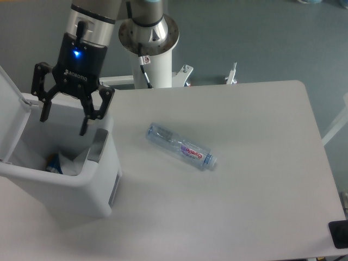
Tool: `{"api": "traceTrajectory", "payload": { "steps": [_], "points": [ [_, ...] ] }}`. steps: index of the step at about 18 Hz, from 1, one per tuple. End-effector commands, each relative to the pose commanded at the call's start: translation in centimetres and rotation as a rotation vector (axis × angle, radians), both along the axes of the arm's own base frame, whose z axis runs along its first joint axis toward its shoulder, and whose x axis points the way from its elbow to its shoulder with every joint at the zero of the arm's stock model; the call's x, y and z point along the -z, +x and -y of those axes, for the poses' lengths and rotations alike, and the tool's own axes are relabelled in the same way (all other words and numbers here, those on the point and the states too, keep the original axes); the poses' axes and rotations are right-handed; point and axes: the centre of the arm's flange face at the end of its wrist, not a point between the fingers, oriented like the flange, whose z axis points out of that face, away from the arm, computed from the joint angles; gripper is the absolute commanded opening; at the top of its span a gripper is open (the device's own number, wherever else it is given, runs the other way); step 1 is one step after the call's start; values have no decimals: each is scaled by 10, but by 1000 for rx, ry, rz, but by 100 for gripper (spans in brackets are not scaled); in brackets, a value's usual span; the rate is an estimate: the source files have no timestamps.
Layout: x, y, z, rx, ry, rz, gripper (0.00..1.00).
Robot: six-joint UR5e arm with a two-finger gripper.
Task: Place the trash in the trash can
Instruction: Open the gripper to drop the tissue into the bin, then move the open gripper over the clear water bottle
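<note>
My gripper (64,124) hangs open over the mouth of the white trash can (103,187) at the left, nothing between its fingers. Inside the can a white tissue wad (72,161) lies at the bottom beside a blue-and-yellow item (53,163). The can's lid (10,111) stands open at the far left. The clear plastic bottle (181,146) with a pink-and-blue label lies on its side on the table, well to the right of the can and the gripper.
The arm's white base column (154,60) stands behind the table's far edge. A dark object (340,232) sits at the table's front right corner. The table edge runs along the right side.
</note>
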Motion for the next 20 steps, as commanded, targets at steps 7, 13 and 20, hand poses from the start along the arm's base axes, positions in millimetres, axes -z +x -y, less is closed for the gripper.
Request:
{"api": "traceTrajectory", "payload": {
  "steps": [7, 13, 20],
  "points": [
    [52, -118, 66, -248, -77, 83, 100],
    [98, -144, 98, -407, -194, 122, 100],
    [163, -159, 102, -546, -367, 165, 100]
  ]
}}
